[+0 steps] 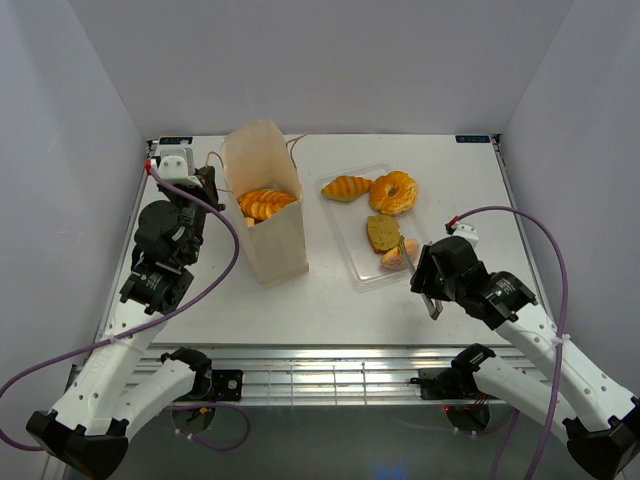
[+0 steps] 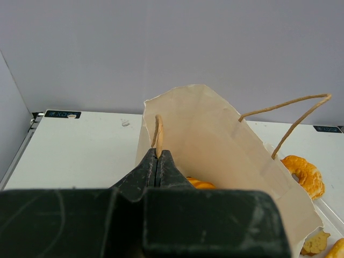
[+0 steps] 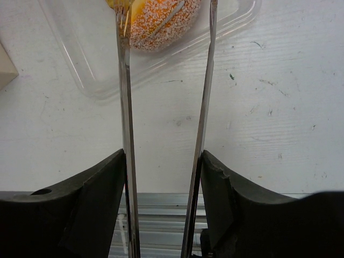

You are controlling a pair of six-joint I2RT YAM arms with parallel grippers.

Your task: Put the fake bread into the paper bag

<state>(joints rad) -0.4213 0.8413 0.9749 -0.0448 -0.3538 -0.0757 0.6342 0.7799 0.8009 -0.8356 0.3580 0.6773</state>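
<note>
The left gripper is pinched tight on the near string handle of the paper bag, right at the rim. The bag's open mouth therefore stands just beyond its fingers. The bag looks thin and light, likely to lean or slide if bumped, and this hold seems to be what steadies it. Some of the fake bread, orange loaves, lies inside, past the fingertips.

Right of the bag sits the clear tray, holding a croissant, a ring-shaped piece and an olive-yellow piece.

The right gripper clasps a pair of metal tongs. The two blades run forward from its fingers and stand apart, with a speckled bun between their far ends. Whether they touch it I cannot tell. The bun is probably light, firm and rounded. Thin smooth blades could slip off it, so squeezing across its broad middle looks safest.
</note>
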